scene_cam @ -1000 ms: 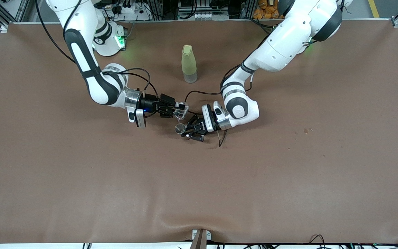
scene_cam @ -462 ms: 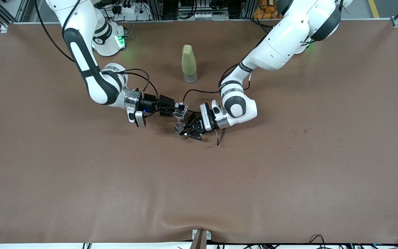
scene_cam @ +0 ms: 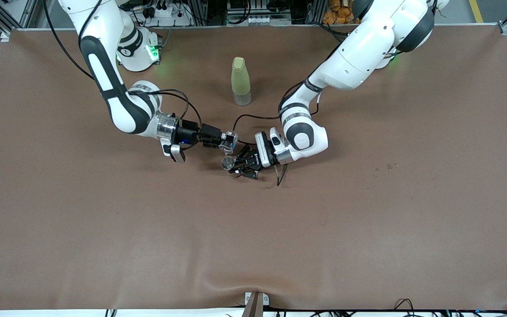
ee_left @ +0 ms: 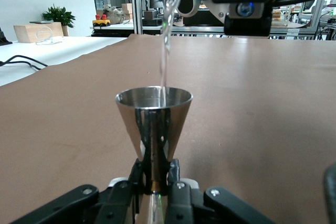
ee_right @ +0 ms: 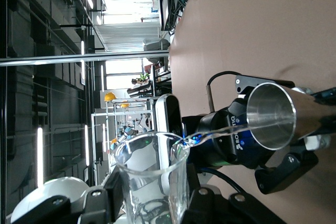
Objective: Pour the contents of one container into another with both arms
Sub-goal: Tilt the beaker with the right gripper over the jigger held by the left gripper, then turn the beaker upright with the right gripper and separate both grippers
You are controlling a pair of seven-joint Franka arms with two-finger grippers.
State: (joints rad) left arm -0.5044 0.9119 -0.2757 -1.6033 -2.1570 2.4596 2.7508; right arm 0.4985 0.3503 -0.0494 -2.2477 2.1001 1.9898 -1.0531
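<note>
My right gripper (scene_cam: 226,141) is shut on the tiny clear glass cup (scene_cam: 229,139), which is tipped on its side just above the metal jigger (scene_cam: 226,163). In the right wrist view the cup (ee_right: 152,179) sits between the fingers, and a thin clear stream runs from its rim into the jigger's mouth (ee_right: 272,115). My left gripper (scene_cam: 235,168) is shut on the jigger's narrow waist and holds it upright low over the table. In the left wrist view the stream (ee_left: 166,51) falls into the jigger (ee_left: 154,121) above the left gripper (ee_left: 155,181).
A tall pale yellow-green bottle (scene_cam: 240,81) stands upright farther from the front camera than both grippers, between the two arms. A black cable (scene_cam: 282,174) loops on the brown mat (scene_cam: 253,237) beside the left wrist.
The right wrist has rolled and tipped the glass cup further over the jigger. Both grippers have stayed in about the same place.
</note>
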